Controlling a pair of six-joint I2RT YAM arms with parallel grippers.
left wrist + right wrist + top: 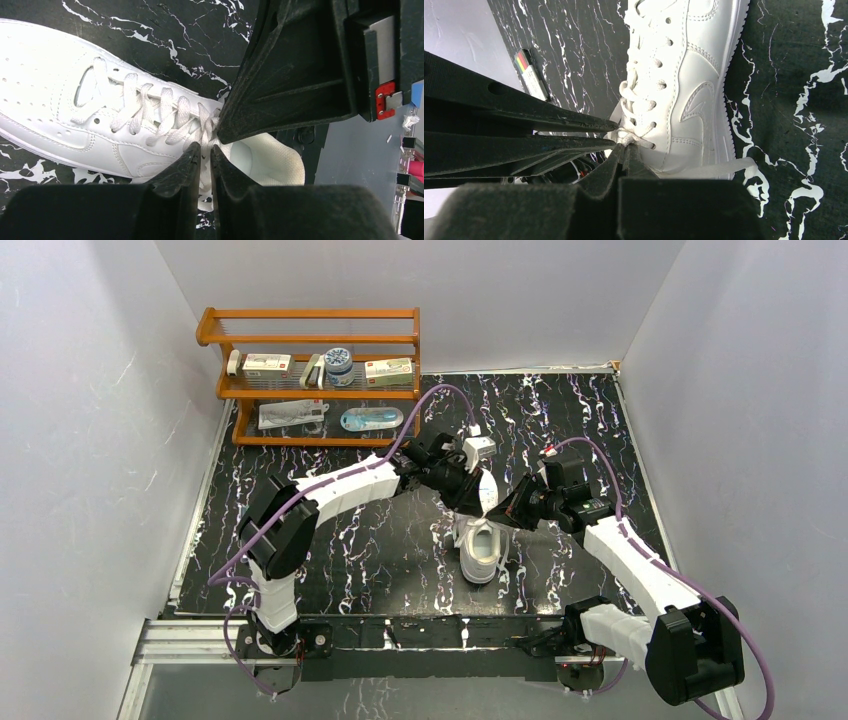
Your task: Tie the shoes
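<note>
One white low-top shoe (481, 552) lies on the black marbled table, its toe toward the back under both grippers. In the left wrist view the shoe (55, 100) fills the left, with its laces (165, 112) running to the top eyelets. My left gripper (205, 150) is at the tongue end, jaws almost together with a strand of lace in the narrow gap. My right gripper (626, 148) is shut on the lace crossing at the shoe's (694, 80) top eyelets. The two grippers' tips meet there, and the right fingers (290, 75) are beside the left ones.
A wooden rack (310, 375) with boxes and packets stands at the back left. Grey walls close in the table on three sides. A small striped card (531, 75) lies on the table beyond the shoe. A loose lace end (724, 167) trails beside the sole.
</note>
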